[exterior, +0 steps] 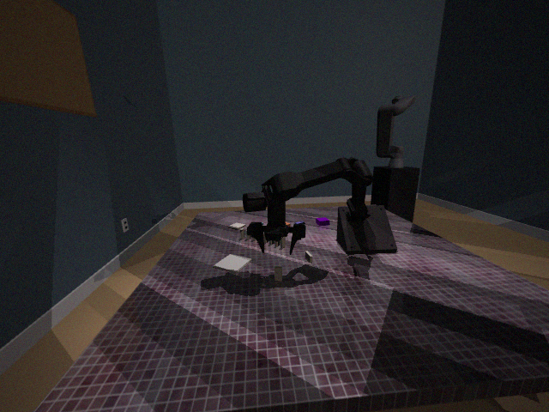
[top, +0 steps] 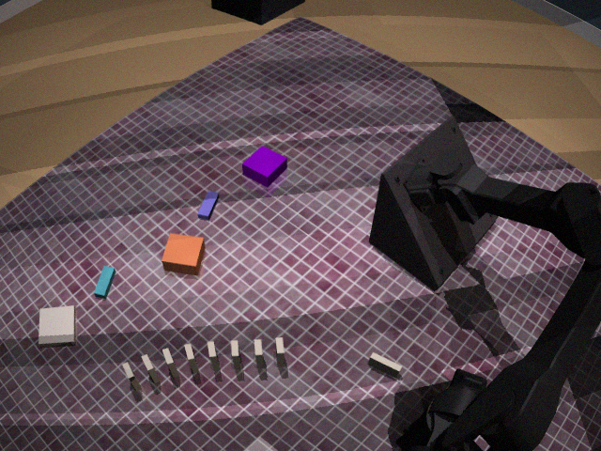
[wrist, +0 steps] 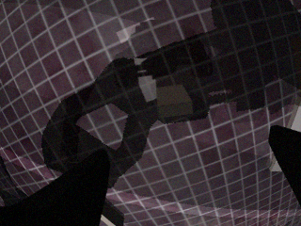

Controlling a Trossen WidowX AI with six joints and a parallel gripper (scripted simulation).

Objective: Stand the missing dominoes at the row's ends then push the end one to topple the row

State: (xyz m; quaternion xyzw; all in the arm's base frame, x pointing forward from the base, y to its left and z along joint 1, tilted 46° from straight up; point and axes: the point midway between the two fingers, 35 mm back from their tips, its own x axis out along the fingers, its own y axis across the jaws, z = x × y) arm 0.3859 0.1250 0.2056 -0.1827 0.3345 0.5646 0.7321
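gripper (exterior: 277, 252) (wrist: 192, 147): wide, empty, above worktop (top: 300, 272) (exterior: 283, 336) (wrist: 226, 151) | near domino (exterior: 278, 273) (wrist: 174, 103): upright below it, well off row (top: 235, 350) | far domino (top: 384, 365) (exterior: 308, 257): beyond row's end | risk: off-centre descent could let a fingertip topple near domino

Tabletop (top: 310, 272) (exterior: 292, 336) (wrist: 235, 155) smooth with a faint sheen; orange block (top: 183, 252) matt (plastic-looking); arm (top: 524, 198) (exterior: 321, 172) dull black.

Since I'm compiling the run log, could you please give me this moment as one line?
claw: open, nothing held | row: eight dominoes standing | loose domino: apart from row | push: not begun
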